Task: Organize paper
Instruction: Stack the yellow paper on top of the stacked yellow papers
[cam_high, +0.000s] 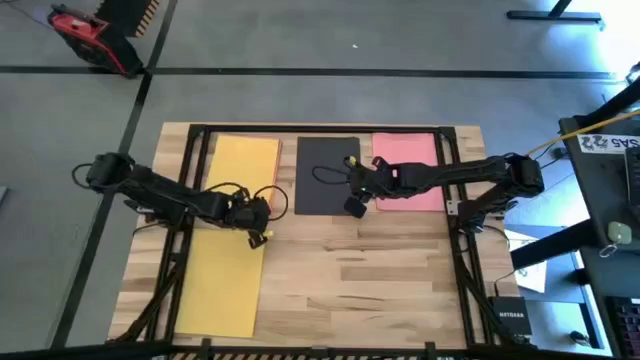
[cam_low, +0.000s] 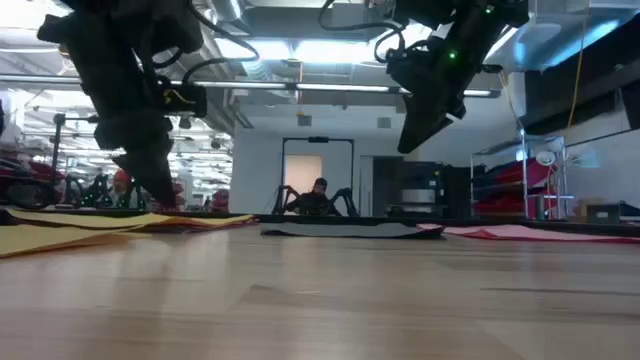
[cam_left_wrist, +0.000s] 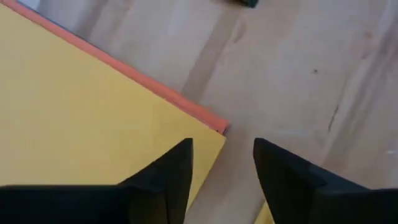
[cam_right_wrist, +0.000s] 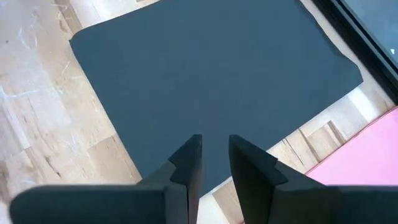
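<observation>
The work surface is a light wooden plank table (cam_high: 350, 270). Four coloured areas of thin flat rectangular paper lie on it. A yellow sheet (cam_high: 243, 162) lies at the far left of the table; an orange sheet (cam_left_wrist: 155, 84) shows as a narrow edge beneath it in the left wrist view. A second, larger yellow sheet (cam_high: 222, 285) lies nearer the front left edge. A black sheet (cam_high: 326, 178) lies at the far centre, and a pink sheet (cam_high: 408, 160) lies just beside it at the far right.

The left gripper (cam_high: 262, 228) is positioned low over the junction of the two yellow sheets, at the corner of the far one. Its fingers (cam_left_wrist: 168, 177) are spread, with nothing between them.

The right gripper (cam_high: 355, 205) is raised above the table, over the near right edge of the black sheet. Its fingers (cam_right_wrist: 186, 165) stand slightly apart with a narrow gap, and grasp nothing.

A person (cam_low: 319, 195) is visible in the room beyond the table.
</observation>
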